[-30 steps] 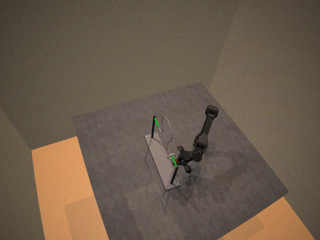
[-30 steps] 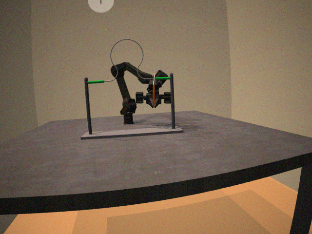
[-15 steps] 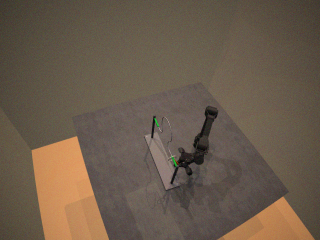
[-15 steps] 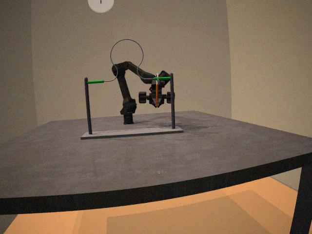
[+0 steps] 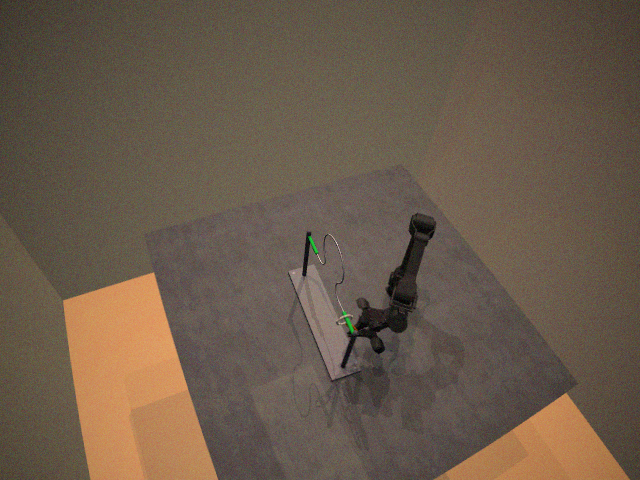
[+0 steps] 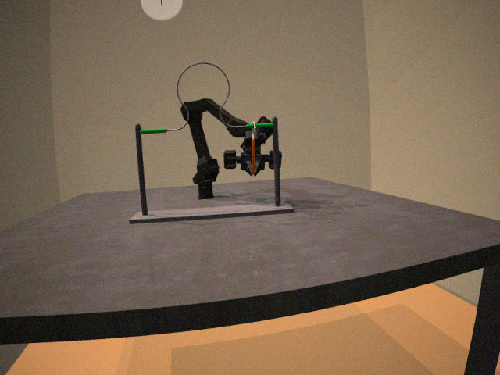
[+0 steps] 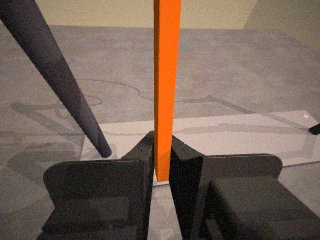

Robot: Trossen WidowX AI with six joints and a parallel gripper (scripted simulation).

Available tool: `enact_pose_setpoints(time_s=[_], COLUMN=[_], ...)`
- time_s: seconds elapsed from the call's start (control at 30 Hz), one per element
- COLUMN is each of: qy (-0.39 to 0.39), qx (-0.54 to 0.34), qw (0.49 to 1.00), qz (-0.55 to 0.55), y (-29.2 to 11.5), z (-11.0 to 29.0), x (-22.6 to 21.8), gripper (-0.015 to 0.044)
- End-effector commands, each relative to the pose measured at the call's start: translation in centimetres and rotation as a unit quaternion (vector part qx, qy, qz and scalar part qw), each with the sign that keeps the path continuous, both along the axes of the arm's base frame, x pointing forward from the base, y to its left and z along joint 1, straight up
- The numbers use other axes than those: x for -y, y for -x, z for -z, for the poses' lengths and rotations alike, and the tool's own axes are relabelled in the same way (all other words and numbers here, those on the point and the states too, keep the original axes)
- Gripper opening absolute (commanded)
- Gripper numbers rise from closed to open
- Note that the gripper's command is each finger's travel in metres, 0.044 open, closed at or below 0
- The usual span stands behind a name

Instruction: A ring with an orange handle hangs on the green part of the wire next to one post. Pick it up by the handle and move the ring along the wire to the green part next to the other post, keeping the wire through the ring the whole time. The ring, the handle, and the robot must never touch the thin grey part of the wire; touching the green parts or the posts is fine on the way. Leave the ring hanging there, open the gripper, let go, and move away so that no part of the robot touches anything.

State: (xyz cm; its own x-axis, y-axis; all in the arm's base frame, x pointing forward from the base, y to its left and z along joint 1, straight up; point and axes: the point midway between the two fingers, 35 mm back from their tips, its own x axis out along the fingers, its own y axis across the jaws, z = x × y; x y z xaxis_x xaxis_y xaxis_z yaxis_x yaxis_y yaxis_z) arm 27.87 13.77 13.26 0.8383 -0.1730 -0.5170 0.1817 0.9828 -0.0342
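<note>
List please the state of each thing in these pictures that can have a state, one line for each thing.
gripper: shut on the orange handle.
orange handle: upright, clamped near its lower end.
ring: hanging around the green wire section by the right post in the exterior view.
green wire section: threaded through the ring.
far green wire section: bare, no ring on it.
</note>
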Motion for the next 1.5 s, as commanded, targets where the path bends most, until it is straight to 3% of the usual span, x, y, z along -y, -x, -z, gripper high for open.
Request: enact_pose_setpoints(time_s=[0.0,0.6,1.0,1.47], qy=[-0.003,-0.003,-0.001,-0.003], qx=[0.003,0.003,0.003,0.001], qw=[1.0,1.0,1.0,1.0], qz=[0.003,0.003,0.002,0.003], y=[0.0,0.0,0.1,4.1], z=[0.3,0.3,0.2,-2.2], x=[0.0,0.0,0.0,-0.9], gripper=[-0.015,-0.015,0.016,0.016])
